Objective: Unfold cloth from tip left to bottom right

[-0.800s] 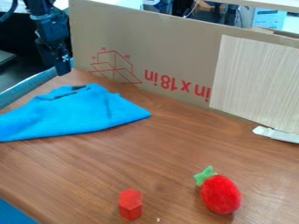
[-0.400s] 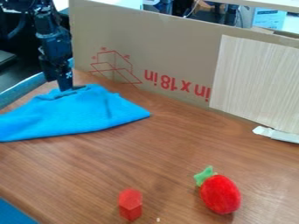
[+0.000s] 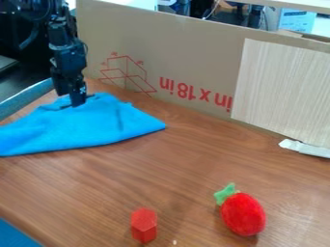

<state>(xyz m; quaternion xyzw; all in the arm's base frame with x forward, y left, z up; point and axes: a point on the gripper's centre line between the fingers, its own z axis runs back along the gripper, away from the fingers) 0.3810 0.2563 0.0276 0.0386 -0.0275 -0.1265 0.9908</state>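
Blue cloth (image 3: 84,126): located on the left part of the brown wooden surface (image 3: 193,159). I see it bunched into a rough triangle, with one pointed corner toward the middle of the surface and the opposite end reaching the left edge of the view. Creases and a dark gap mark its raised far part.

Arm (image 3: 63,34): enters at the upper left. From my station I see the gripper (image 3: 77,103) hanging down, nearly upright, with its lower end at the creased far part of the cloth. I cannot tell how far apart the jaws stand, nor whether they have hold of any fabric.

Surrounding items: a cardboard panel (image 3: 168,53) stands upright along the far side of the surface. A pale board (image 3: 280,87) with fine grain lies flat against its right part, and a white strip (image 3: 303,147) rests near the foot of that board. In the near part of the surface I have a red block (image 3: 144,226) standing upright and, to its right, a red toy strawberry (image 3: 243,214) with its green top (image 3: 226,194) directed up and left.
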